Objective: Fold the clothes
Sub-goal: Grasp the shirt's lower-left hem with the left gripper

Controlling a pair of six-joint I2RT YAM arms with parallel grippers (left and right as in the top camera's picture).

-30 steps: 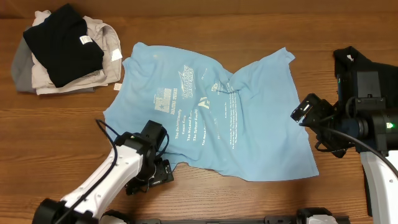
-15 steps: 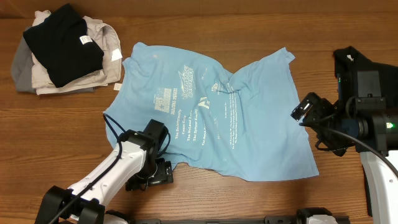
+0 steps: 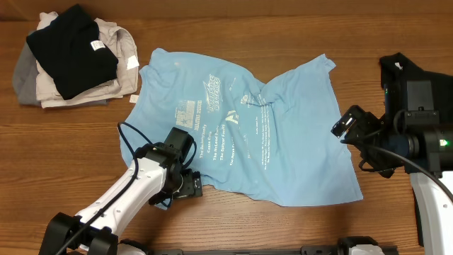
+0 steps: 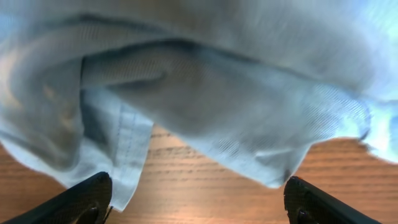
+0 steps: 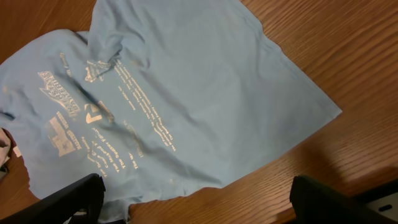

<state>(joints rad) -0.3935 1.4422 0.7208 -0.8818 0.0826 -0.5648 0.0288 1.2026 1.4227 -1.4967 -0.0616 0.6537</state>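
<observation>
- The brown wood table (image 3: 233,28) holds all the things.
- The big light blue T-shirt (image 3: 283,142) lies in the middle of the table. It is spread out with the white words facing up. It is not flat yet: there is a bumpy wrinkle near the middle, and the edges curl a bit. I see no fold in it, so I think the folding of this shirt has not begun. It needs to be smoothed, then the sides and bottom need to be folded in.
- A pile of clothes (image 3: 42,88) sits in the far left corner, well apart from the blue shirt. It looks stacked up, but a bit messy.
- A black shirt (image 3: 71,46) lies on top of that pile.
- The right gripper (image 3: 341,129) is just beside the right edge of the blue shirt. Its two fingers are spread wide and hold nothing.
- The left gripper (image 3: 190,185) is at the bottom left edge of the blue shirt. Its fingers are wide apart too. In the left wrist view the shirt's edge lies just ahead of them, but nothing is pinched.
- A small white tag (image 3: 96,45) shows on the black shirt.
</observation>
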